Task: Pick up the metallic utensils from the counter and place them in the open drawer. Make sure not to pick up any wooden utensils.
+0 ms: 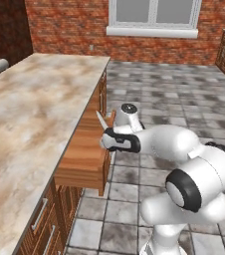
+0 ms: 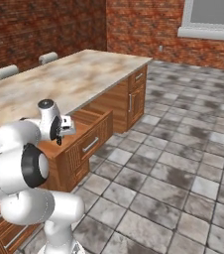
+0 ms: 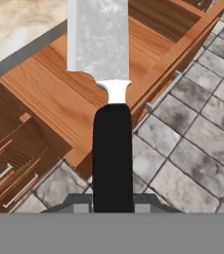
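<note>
Hand [image 3: 113, 206] pinching the knife [image 3: 109, 99] by its black handle, blade running toward twelve o'clock over the open drawer [image 3: 59, 99], drawer floor lying just beyond and below at eleven o'clock, desk [image 1: 25, 114] edge past it.

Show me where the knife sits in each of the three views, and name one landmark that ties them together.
Left base view: the knife shows as a pale blade at centre, slanting up-left from the pincer.
Right base view: too small to make out at the pincer, left of centre.
Hand view: black handle and grey blade fill the centre, pointing up.
Shared landmark: the open drawer beside the counter.
</note>
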Available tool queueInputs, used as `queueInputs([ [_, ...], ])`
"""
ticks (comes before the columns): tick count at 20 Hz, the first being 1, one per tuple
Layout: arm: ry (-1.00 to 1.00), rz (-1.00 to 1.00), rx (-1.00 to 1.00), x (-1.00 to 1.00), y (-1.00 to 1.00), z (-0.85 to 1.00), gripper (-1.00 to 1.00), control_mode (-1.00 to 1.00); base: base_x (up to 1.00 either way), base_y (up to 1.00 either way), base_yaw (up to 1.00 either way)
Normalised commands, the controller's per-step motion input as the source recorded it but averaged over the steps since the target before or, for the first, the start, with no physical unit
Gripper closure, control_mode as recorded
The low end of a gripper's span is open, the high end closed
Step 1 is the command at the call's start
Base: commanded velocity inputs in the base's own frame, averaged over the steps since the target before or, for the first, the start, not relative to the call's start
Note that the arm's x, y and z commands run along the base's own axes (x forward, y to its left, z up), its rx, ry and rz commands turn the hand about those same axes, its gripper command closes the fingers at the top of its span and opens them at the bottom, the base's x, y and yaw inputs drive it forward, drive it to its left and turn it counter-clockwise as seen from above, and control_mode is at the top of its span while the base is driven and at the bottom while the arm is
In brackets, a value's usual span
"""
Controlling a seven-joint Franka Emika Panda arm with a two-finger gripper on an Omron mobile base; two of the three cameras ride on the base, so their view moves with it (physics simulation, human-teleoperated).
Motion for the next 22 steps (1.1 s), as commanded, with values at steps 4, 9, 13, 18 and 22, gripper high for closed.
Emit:
queueInputs([
  [4, 0.01, 0.01, -0.06, 0.69, 0.03, 0.06, 1.0, -1.0, 0.0, 0.0, 0.0],
  [9, 0.04, 0.0, -0.08, 0.71, 0.07, -0.07, 1.0, -1.0, 0.0, 0.0, 0.0],
  [13, 0.03, 0.0, 0.0, 0.24, 0.0, 0.0, 1.0, -1.0, 0.0, 0.0, 0.0],
  [18, 0.0, 0.0, 0.0, 0.14, 0.02, -0.08, 1.0, -1.0, 0.0, 0.0, 0.0],
  [22, 0.0, 0.0, 0.0, 0.21, 0.03, -0.45, 1.0, -1.0, 0.0, 0.0, 0.0],
])
